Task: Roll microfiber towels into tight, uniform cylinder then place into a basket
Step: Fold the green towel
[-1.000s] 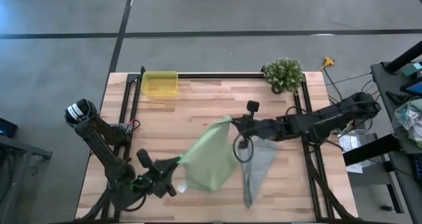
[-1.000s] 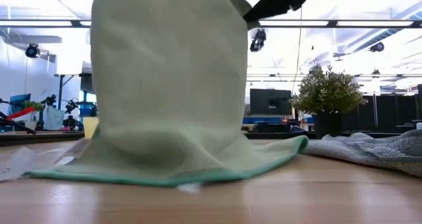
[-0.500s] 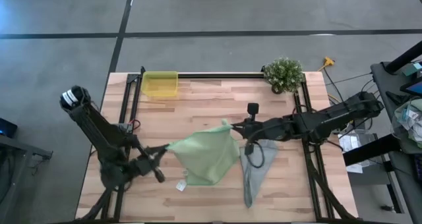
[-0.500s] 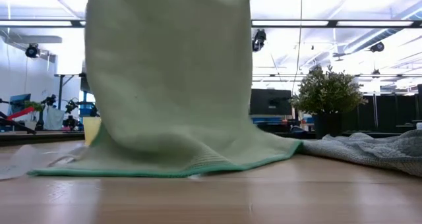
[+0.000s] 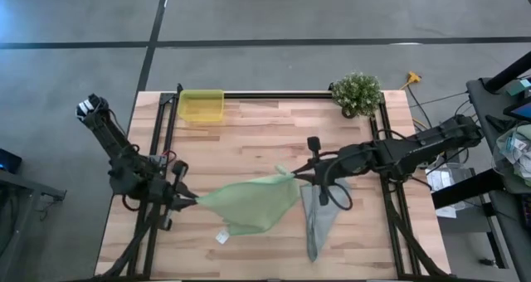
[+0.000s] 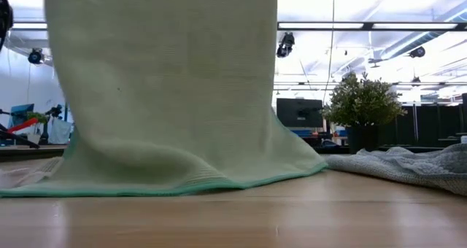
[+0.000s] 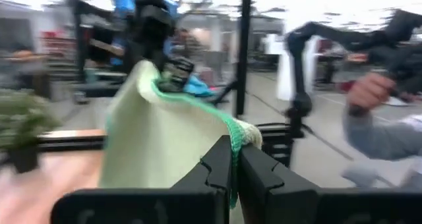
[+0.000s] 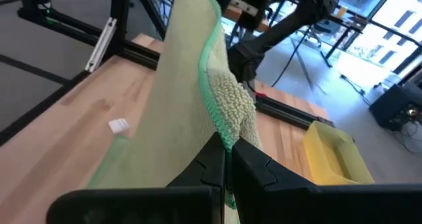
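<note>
The light green microfiber towel point(image 5: 249, 203) hangs spread between my two grippers, both shut on it. My left gripper point(image 5: 189, 201) is at the towel's left corner, and my right gripper point(image 5: 292, 176) is at its far right corner. The towel's lower edge point(image 6: 146, 188) rests on the table, with the white tag point(image 5: 222, 236) at its near corner. The grey-blue towel point(image 5: 323, 216) lies crumpled on the table under my right arm. The yellow basket point(image 5: 202, 105) stands at the far left. My left gripper pinches the green towel's left corner point(image 7: 241, 136) between its two shut fingers, coming in about level from the table's left. The hemmed edge runs up and away from the fingers. The cloth hangs below, its bottom on the table. My right gripper pinches the towel's far right corner point(image 8: 228, 116) between its two shut fingers, coming from the table's right and slanting slightly down. A bunch of cloth stands out past the fingertips. The towel hangs from there down to the table.
A potted plant point(image 5: 357, 93) stands at the far right corner. Black rails point(image 5: 274, 94) run along the table's far, left and right sides. A person's hand point(image 7: 369, 92) shows in the room beyond the table.
My left gripper has gone toward the table's left edge, rolling as it went, still shut on the towel's corner. My right gripper has risen a little. The green towel has been drawn out wider between them, while its lower edge stays on the table.
</note>
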### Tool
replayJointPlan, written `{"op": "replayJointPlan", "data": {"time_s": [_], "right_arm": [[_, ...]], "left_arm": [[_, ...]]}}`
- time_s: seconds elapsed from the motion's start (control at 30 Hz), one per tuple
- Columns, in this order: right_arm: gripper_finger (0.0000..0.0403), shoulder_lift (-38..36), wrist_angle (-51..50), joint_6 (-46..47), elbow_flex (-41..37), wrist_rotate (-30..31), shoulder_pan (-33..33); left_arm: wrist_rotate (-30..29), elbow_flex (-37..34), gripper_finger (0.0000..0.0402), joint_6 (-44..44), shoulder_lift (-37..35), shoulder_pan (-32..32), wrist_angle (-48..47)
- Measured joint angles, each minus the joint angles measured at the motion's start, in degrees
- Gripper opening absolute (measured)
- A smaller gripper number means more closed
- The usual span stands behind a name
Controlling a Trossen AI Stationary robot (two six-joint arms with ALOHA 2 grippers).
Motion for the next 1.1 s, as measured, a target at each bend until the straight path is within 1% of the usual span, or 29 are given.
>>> {"op": "replayJointPlan", "data": {"time_s": [0.17,0.2,0.27,0.33,0.43,0.5,0.6,0.67,0.73,0.9,1.1], "right_arm": [[0.0009,0.0,0.1,-0.1,0.0,0.1,-0.1],[0.0009,0.0,0.1,-0.1,-0.1,0.0,0.0],[0.0009,0.3,0.2,0.1,-0.1,0.0,0.0],[0.0009,0.6,-0.2,0.2,-0.1,0.1,0.0],[0.0009,1.2,-0.9,0.2,-0.1,0.1,0.0],[0.0009,1.5,-1.4,0.0,-0.1,0.1,-0.1],[0.0009,1.6,-1.9,-0.1,-0.2,0.2,-0.4],[0.0009,1.6,-1.7,0.3,-0.2,0.3,-0.4],[0.0009,1.6,-1.7,0.3,-0.2,0.3,-0.3],[0.0009,1.6,-2.0,-1.1,0.3,0.2,0.5],[0.0009,1.6,-7.0,-1.7,5.8,0.3,1.0]], "left_arm": [[14.3,-1.4,0.0000,-4.6,2.7,8.7,-0.4],[15.9,-1.4,0.0000,-5.2,3.5,10.7,-0.7],[17.3,-0.9,0.0000,-6.7,4.0,14.5,-4.2],[17.6,0.2,0.0000,-8.2,2.7,17.6,-10.3],[17.5,1.5,0.0000,-9.6,-2.3,20.6,-19.1],[17.1,1.7,0.0000,-9.7,-6.2,21.1,-21.8],[14.2,1.8,0.0000,-9.8,-11.4,20.9,-24.1],[13.7,1.8,0.0000,-10.1,-13.8,21.0,-26.7],[13.6,1.8,0.0000,-11.4,-14.9,21.0,-29.8],[13.2,1.8,0.0000,-15.3,-15.2,21.0,-36.6],[11.7,3.5,0.0000,-15.6,-14.2,20.9,-39.9]]}}
